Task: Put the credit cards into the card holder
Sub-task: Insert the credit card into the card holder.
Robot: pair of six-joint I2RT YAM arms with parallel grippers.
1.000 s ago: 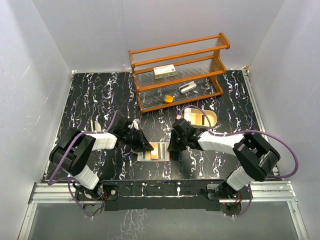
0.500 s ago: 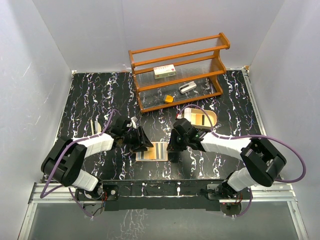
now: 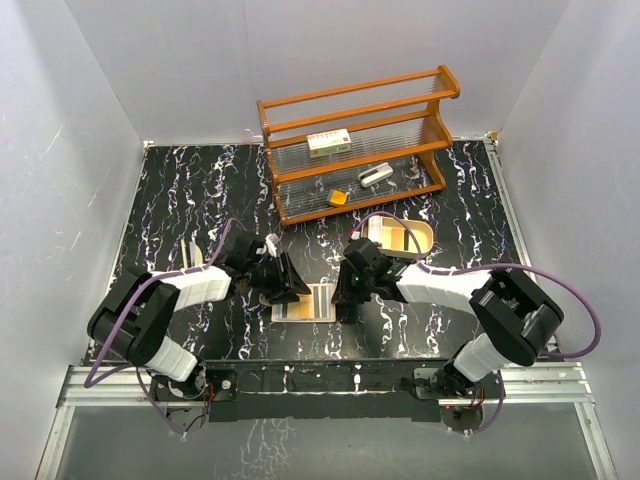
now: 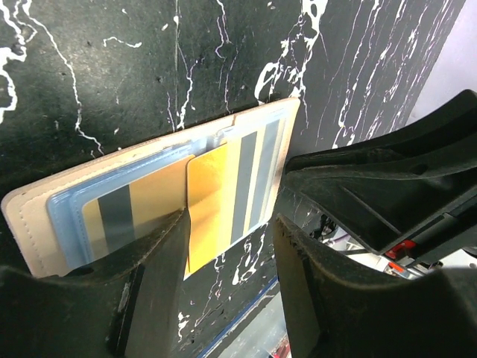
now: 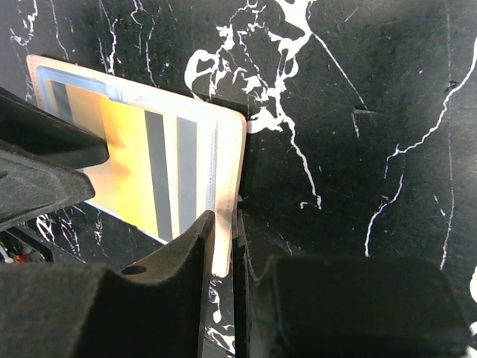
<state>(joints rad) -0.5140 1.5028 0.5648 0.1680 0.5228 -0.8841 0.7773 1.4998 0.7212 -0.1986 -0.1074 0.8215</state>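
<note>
left pincer (image 4: 232, 218): spread, holding nothing. Its fingers straddle the orange-yellow plastic card (image 4: 209, 201). One finger's inner edge overlaps the card's side in the wrist view, so I can't tell whether it touches.

right pincer (image 5: 223, 218): almost pressed together, pinching one edge of the tan leather bifold wallet (image 5: 237, 149). The tan rim runs straight into the narrow gap between its fingers.

Wallet: open and flat on the black white-veined desk (image 3: 180, 200), directly between the two pincers. The inner face is up, with striped pockets visible under a clear bluish sleeve. The left pincer hangs over one side of it; the right pincer grips the opposite side.

Card: right under the left pincer, lying on the wallet's inner face. It covers part of the striped pocket on the half nearer the right pincer. I can't tell whether its far end is inside the pocket or just resting on top.

Other things:
- oval beige-rimmed tray (image 3: 431, 240): near the right pincer, on its far side. The contents are striped and too small to identify.
- wooden rack (image 3: 350, 90): well beyond both pincers, at the back of the desk.
- white box with red print (image 3: 328, 143): on the rack's middle level.
- small orange block (image 3: 338, 198): on the rack's lowest level.
</note>
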